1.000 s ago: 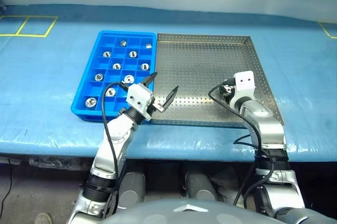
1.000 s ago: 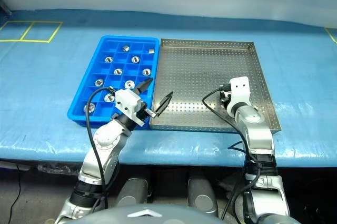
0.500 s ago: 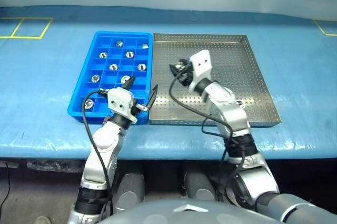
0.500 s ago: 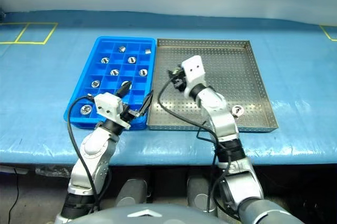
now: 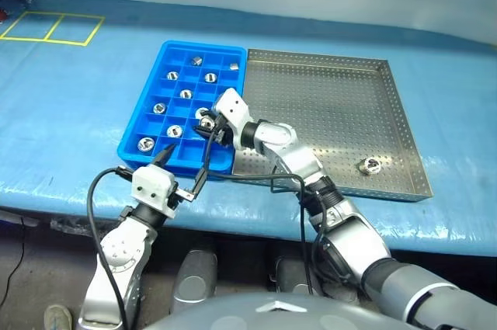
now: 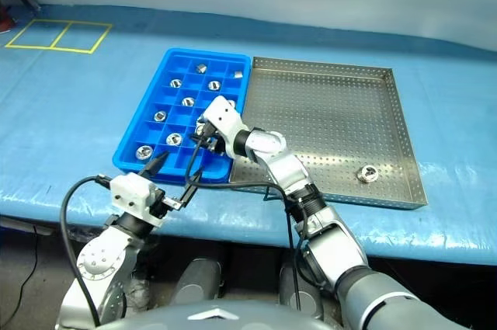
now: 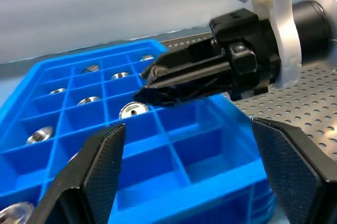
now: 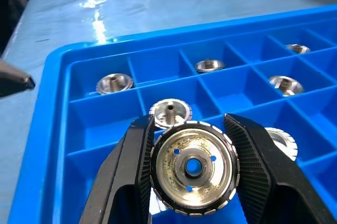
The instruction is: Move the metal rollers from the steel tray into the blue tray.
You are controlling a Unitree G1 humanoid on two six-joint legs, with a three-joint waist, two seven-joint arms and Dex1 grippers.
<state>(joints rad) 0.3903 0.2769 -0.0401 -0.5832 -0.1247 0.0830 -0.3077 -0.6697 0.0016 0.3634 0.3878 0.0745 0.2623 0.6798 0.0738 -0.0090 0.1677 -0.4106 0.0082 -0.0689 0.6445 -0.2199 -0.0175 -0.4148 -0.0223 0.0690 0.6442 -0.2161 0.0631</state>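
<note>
Most of the metal rollers (image 5: 173, 76) already sit in separate compartments of the blue tray (image 5: 147, 128). The right claw (image 8: 190, 168), clamped on one roller (image 8: 193, 167), hovers over the tray's near compartments, ready to drop it. The left claw (image 5: 180, 175) hangs spread and empty near the desk edge. One last roller (image 5: 369, 165) lies in the steel tray (image 5: 326, 97).

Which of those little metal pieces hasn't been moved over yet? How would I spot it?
Find the grey perforated steel tray, right of the blue tray. The roller sits alone near its front right corner. Every other roller on the table lies in a blue compartment, and one is pinched in the right gripper.
</note>
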